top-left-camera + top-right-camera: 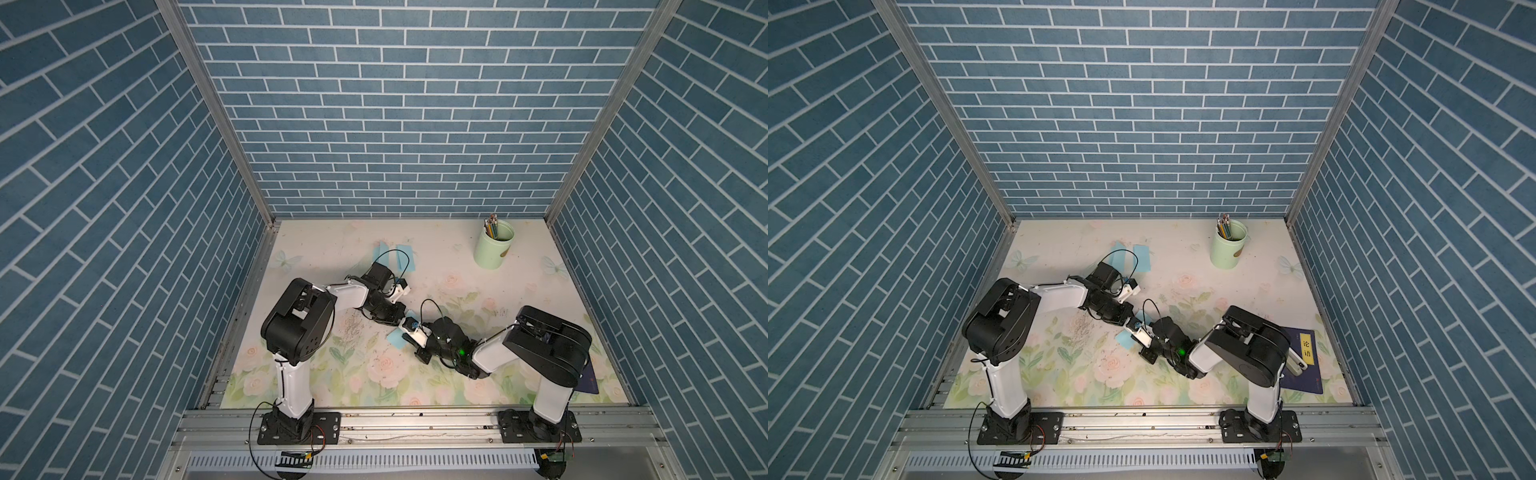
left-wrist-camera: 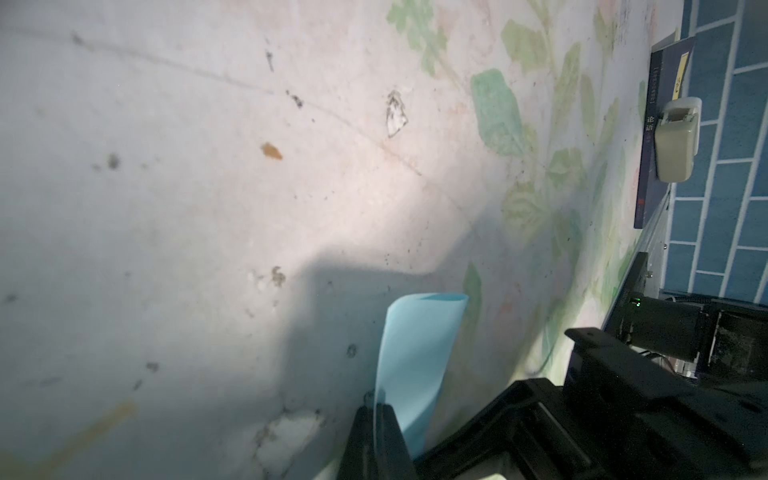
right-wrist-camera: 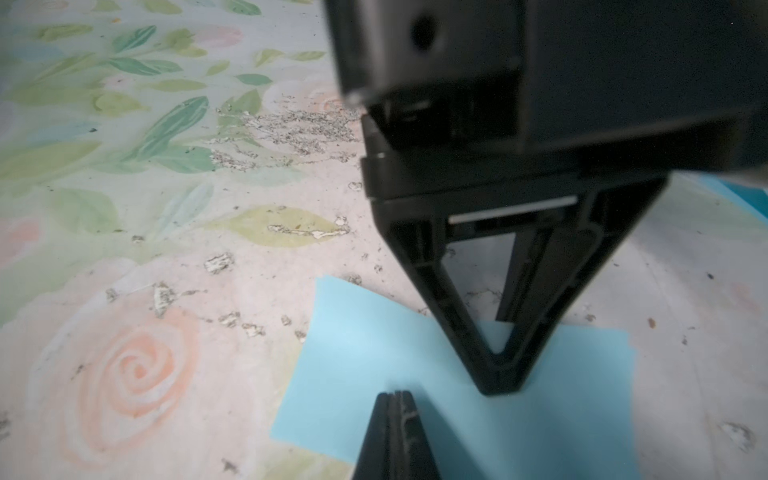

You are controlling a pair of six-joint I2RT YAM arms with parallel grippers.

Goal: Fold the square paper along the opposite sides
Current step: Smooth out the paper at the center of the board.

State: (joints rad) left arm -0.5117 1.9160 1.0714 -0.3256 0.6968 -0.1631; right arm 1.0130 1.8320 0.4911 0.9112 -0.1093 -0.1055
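— Square paper (image 3: 353,353): which tool has it?
— The left gripper (image 2: 376,411). Its jaws are pressed together on one edge, and the light blue sheet curls up out of them in the left wrist view.
— And the right gripper (image 3: 395,399)?
— Closed tight as well, with its tips down over the paper just beside the left one. Whether it pinches anything I cannot tell.
— Where does the paper lie?
— Largely flat on the floral table cover (image 1: 457,266), with the gripped part lifted. Taking the green pencil cup (image 1: 494,245) as the mark, it is well apart from the cup, nearer the arm bases and toward the left arm's side.
— Anything else about?
— More light blue sheets (image 1: 405,253) lie about level with the cup, again on its left-arm side. A dark blue book (image 1: 1314,374) lies nearer the bases than the cup, by the right wall, with a pale beige object (image 2: 677,141) resting on it.
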